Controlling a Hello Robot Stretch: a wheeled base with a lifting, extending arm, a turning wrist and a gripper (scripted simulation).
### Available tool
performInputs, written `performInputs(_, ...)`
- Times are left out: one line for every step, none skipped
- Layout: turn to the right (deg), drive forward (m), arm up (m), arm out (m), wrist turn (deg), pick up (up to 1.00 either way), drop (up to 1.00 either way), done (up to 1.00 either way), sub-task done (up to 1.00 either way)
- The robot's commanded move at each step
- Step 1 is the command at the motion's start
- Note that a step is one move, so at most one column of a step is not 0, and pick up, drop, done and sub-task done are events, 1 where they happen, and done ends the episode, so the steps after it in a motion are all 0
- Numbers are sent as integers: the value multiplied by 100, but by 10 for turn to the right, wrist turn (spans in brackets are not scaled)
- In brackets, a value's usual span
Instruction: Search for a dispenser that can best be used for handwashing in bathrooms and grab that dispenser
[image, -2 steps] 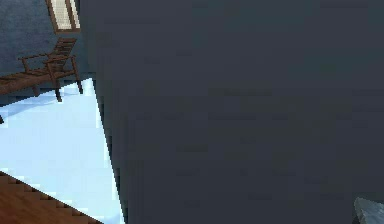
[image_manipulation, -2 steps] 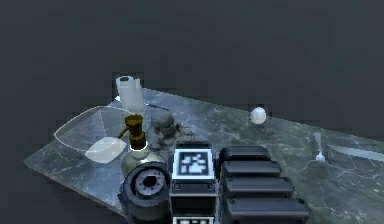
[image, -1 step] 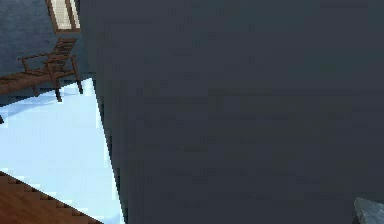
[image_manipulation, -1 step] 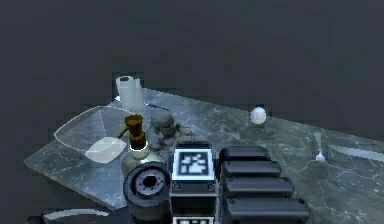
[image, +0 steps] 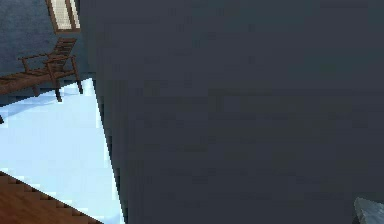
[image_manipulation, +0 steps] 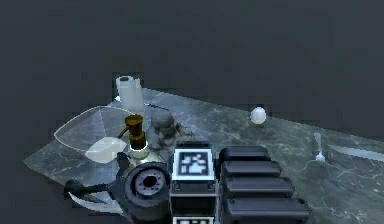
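Dispenser (image_manipulation: 135, 135), small w/ a brown-gold pump top over a pale body, stood on the dark marbled desk (image_manipulation: 290, 138), toward its left end in the arm side view. At its 12 o'clock, just behind, was a white roll (image_manipulation: 128, 88), upright. At 9 o'clock was a clear curved glassy piece (image_manipulation: 85, 130), right beside it; couldn't tell if touching. At 2 o'clock, near, was a grey lumpy obj (image_manipulation: 163, 123). Farther out at 3 o'clock, well apart, lay a small white ball (image_manipulation: 259, 115), and beyond it a thin pale tap-like thing (image_manipulation: 320, 150).

At the dispenser's 7 o'clock sat the claw (image_manipulation: 88, 192), dark round body w/ thin fingers low by the desk's near edge. Couldn't tell if the fingers were apart or together, nor whether it held anything. The arm (image_manipulation: 250, 185), a dark ribbed bar, rose from the bottom edge w/ a white marked square (image_manipulation: 193, 163) at approx 5 o'clock from the dispenser.

Fwd view: a dark wall (image: 240, 110) stood up close. Pale blue floor (image: 50, 140) lay at 9 o'clock, a wooden chair (image: 50, 68) at 10 o'clock and a wood floor strip (image: 35, 205) at 7 o'clock.
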Motion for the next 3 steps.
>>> performInputs(0,0,0,0,210,0,0,0,0)
performInputs(0,0,0,0,0,100,0,0,0)
performInputs(0,0,0,0,0,0,0,100,0)
